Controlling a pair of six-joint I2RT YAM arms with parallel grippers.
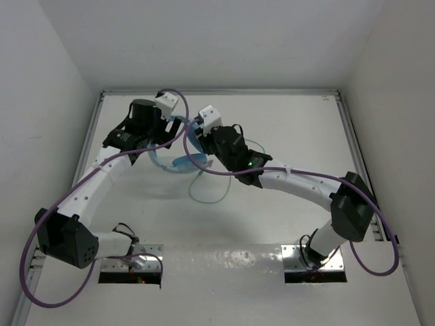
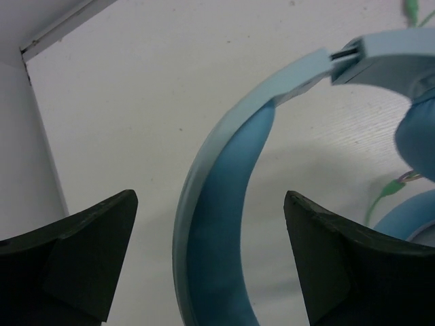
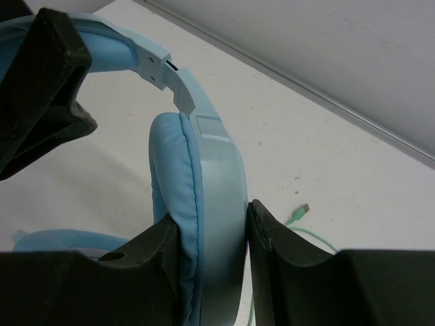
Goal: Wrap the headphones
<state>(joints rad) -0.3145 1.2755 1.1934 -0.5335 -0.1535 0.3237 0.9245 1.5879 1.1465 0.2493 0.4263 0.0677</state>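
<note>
While the light blue headphones (image 1: pixel 183 161) sit between my two tools at the far middle of the white surface (image 1: pixel 285 122), one padded ear cup (image 3: pixel 204 204) stands upright, clamped in my right tool (image 3: pixel 211 224). One black finger of that tool presses into the soft cushion. The other lies flat against the hard, pale outer shell.

From the top of the gripped cup, the headband (image 2: pixel 217 204) arches away towards my left tool (image 2: pixel 209 200). Its outside is pale blue and its inner padding a deeper blue. The left tool's fingers stand wide apart with the band running between them. I see a strip of surface on either side of the band, so it appears to touch neither finger, though it passes closer to one of them.

The second ear cup (image 3: pixel 54 239) shows low beside the cushion-side finger of my right tool, mostly hidden behind that finger.

A thin pale green cord (image 1: pixel 204 193) lies in a loose loop on the surface, on the near side of my right tool. Its plug end (image 3: pixel 299 214) rests on the surface just past the shell-side finger.

Thick purple cables (image 1: pixel 30 272) run along both of my white arms. Plain white walls (image 1: pixel 41 102) enclose the surface on the left, right and far sides.
</note>
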